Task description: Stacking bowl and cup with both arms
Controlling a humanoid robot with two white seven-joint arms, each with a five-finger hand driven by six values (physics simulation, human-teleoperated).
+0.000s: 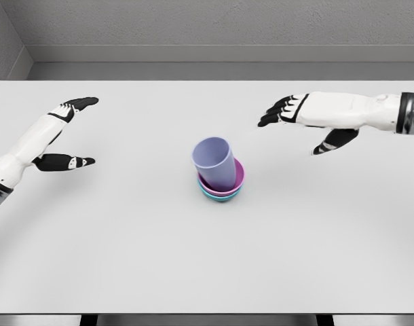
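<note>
A lavender cup [214, 161] stands tilted inside a purple bowl [237, 179], which is nested in a teal bowl [220, 196] at the middle of the white table [125, 258]. My left hand [74, 132] hovers far to the left of the stack, fingers spread, holding nothing. My right hand [298, 125] is up and to the right of the stack, also spread and empty. Neither hand touches the stack.
Grey walls rise behind the table's far edge [207, 81]. The table's front edge [207, 314] runs along the bottom of the view.
</note>
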